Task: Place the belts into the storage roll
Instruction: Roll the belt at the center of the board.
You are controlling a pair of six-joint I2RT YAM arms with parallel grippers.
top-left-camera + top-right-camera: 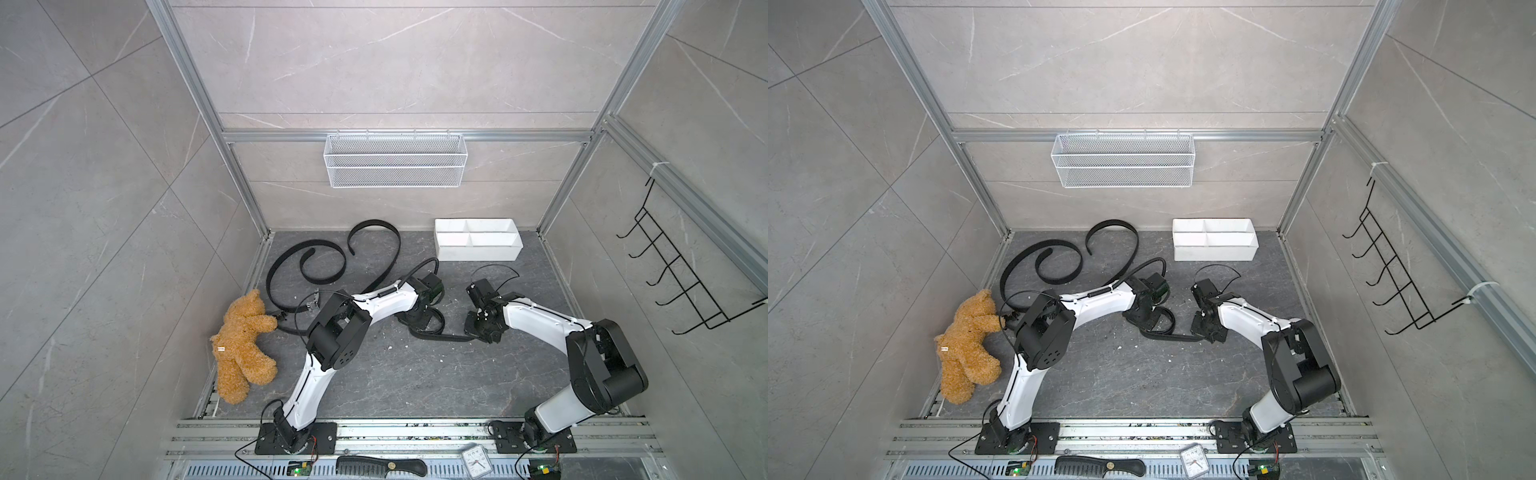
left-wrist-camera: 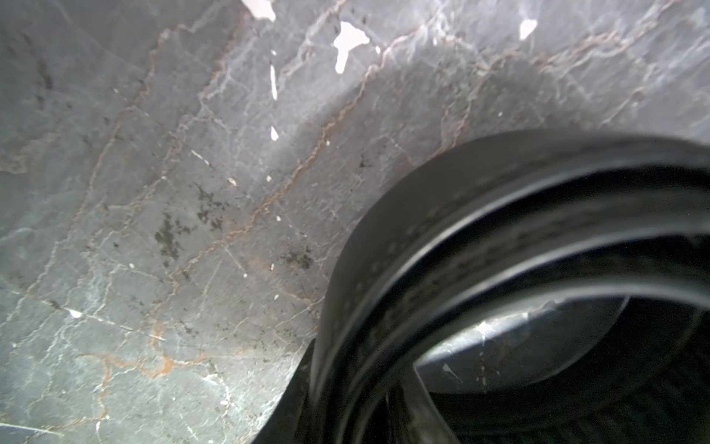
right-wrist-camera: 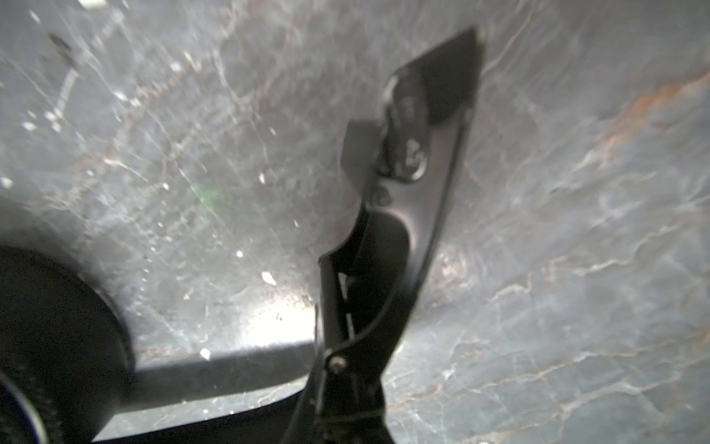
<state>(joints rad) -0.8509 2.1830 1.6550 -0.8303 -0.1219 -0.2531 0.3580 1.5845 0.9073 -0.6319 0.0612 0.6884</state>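
**Base:** How do the jaws stand on your side?

**Operator:** My right jaws are together, clamped on the loose end of the coiled black strap belt [image 1: 428, 328], low over the bench. On the right wrist camera I see that strap run in from the left to the fingers [image 3: 426, 215]. I cannot tell how the left jaws stand. The wrist hides them in both top views, and the left wrist camera shows only the coiled belt [image 2: 461, 238] standing on edge, very close.

**Base:** Where is that belt?

**Operator:** On the dark grey marbled bench [image 1: 395, 374], about mid-bench, between the ends of my left arm [image 1: 386, 299] and right arm [image 1: 536, 320].

**Base:** And the other two?

**Operator:** Both lie further back on the left. One is a black belt curled in a flat spiral [image 1: 291, 255]. The other is a black belt hooked in an open loop [image 1: 376, 226] near the back wall, its tail running down beside my left arm. The white four-compartment plastic tray [image 1: 478, 251] sits at the back right, apart from all three belts. A brown plush teddy bear [image 1: 243, 345] lies at the left edge, one paw just beside the spiral belt's outer end.
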